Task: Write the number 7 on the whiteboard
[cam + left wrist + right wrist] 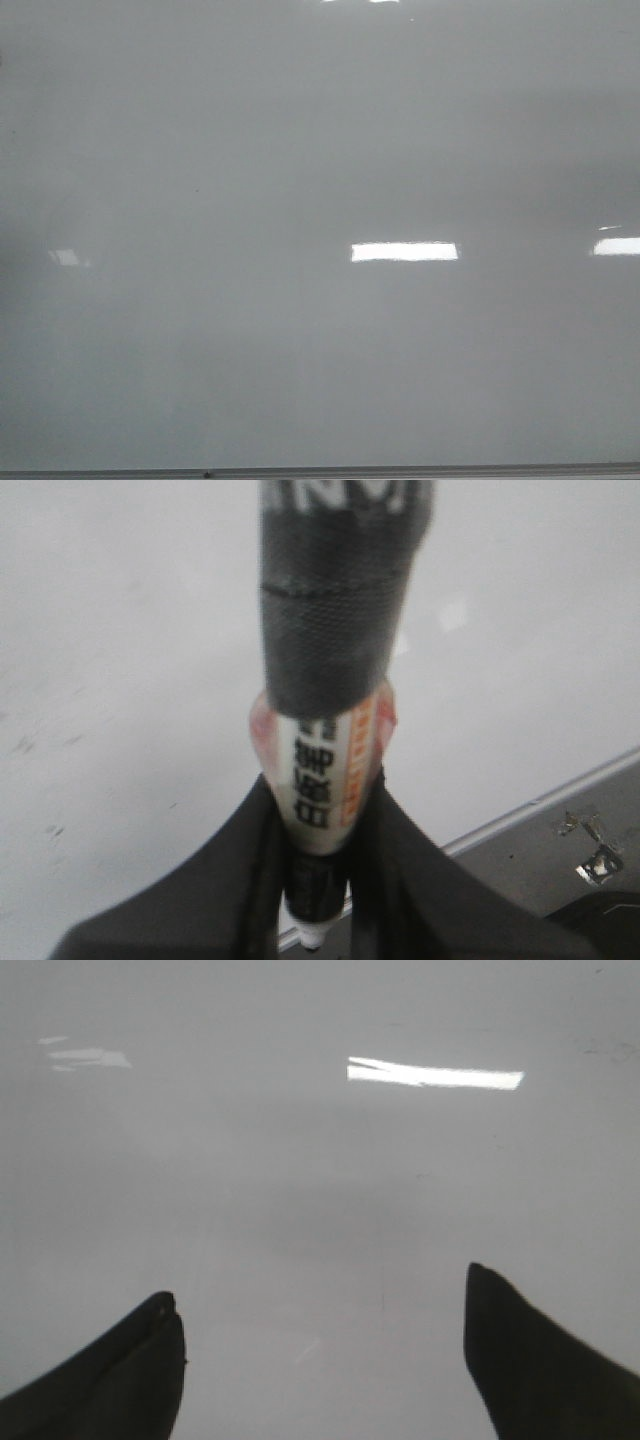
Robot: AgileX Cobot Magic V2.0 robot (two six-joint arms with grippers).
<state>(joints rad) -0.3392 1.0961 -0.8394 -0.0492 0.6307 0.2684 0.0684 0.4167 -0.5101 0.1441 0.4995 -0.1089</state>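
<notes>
Left fingers clamp a marker; right fingers spread wide, empty, over whiteboard.

Pale grey-white glossy whiteboard with bright white rectangular glare, thin grey edge strip; white marker with black characters, orange stripe, black textured tape wrap; black fingers
</notes>
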